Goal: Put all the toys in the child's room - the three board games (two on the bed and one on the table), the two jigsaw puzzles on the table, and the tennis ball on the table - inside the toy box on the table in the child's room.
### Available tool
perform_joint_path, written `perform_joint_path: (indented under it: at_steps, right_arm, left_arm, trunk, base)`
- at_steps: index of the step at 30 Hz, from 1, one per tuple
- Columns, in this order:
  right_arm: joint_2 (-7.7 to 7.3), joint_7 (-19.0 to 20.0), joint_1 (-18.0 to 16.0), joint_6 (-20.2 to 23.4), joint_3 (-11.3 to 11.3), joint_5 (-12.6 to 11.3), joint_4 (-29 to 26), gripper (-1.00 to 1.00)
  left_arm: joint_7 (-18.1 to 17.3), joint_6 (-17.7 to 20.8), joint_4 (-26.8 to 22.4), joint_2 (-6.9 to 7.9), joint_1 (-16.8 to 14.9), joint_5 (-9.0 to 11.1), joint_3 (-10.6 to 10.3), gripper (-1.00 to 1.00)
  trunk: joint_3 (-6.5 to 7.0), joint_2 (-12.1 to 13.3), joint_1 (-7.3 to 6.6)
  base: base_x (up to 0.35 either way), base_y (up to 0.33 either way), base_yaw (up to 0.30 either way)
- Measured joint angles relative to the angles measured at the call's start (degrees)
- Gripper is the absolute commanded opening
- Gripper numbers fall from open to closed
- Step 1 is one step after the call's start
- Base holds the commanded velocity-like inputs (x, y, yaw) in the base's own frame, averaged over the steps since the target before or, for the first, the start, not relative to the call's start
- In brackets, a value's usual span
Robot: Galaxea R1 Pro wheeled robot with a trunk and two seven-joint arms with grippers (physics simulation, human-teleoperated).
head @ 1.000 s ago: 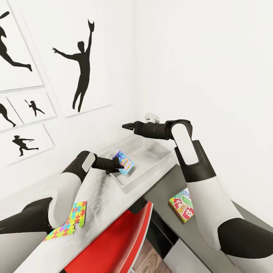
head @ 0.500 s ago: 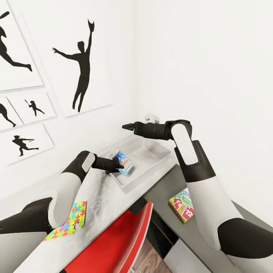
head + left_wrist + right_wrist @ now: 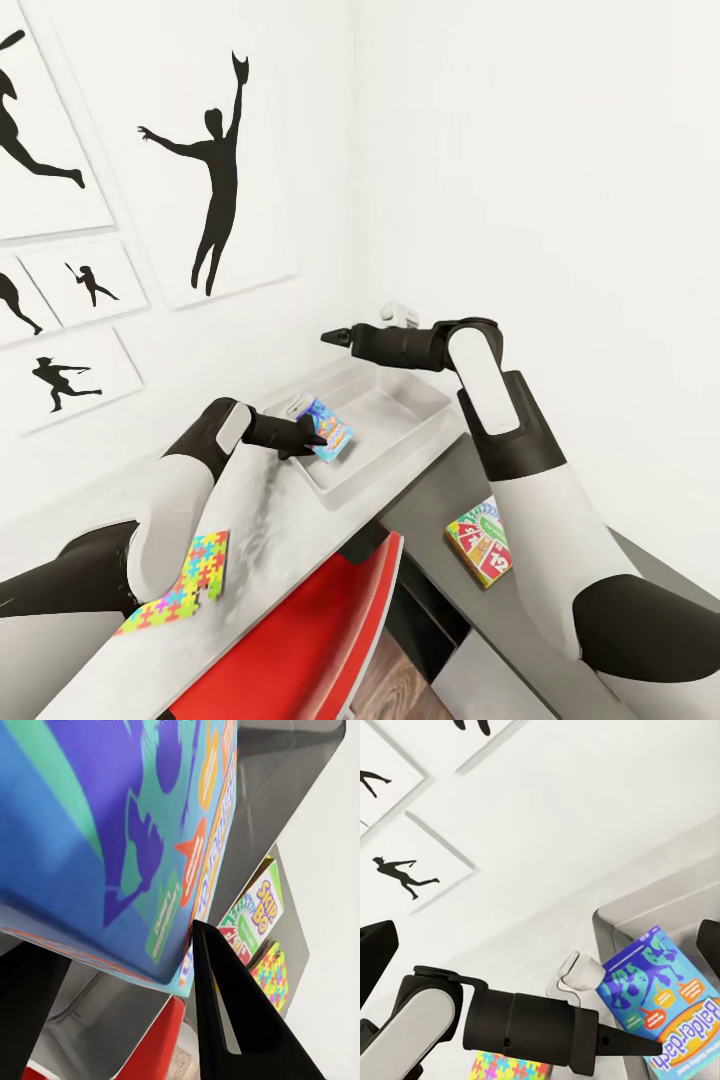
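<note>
Left pincer (image 3: 318,438) clamped on the blue board game (image 3: 328,428), tilted over the near end of the toy box (image 3: 420,408) at the table's (image 3: 270,520) far corner; right pincer (image 3: 330,337) above box, state unclear.

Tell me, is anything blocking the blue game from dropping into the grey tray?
Nothing visible blocks it. The left claw holds the blue game over the toy box's near end; the tray's floor looks bare.
</note>
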Motion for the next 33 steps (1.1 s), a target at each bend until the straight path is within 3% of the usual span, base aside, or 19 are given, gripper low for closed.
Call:
perform_joint_path:
  at_steps: [20, 33]
  right_arm:
    - [0.11, 0.0, 0.0, -0.1, 0.0, 0.0, 0.2, 1.00]
    - [0.17, -0.1, 0.0, -0.3, 0.0, 0.0, 0.4, 1.00]
  left_arm:
    - [-0.2, 0.1, 0.1, 0.39, 0.0, -0.1, -0.2, -1.00]
    - [-0.2, 0.1, 0.1, 0.32, 0.0, -0.1, -0.2, -1.00]
  trunk:
    - [0.02, 0.0, 0.00]
    - [0.88, 0.0, 0.00]
  base:
    - [0.000, 0.000, 0.000]
    - [0.000, 0.000, 0.000]
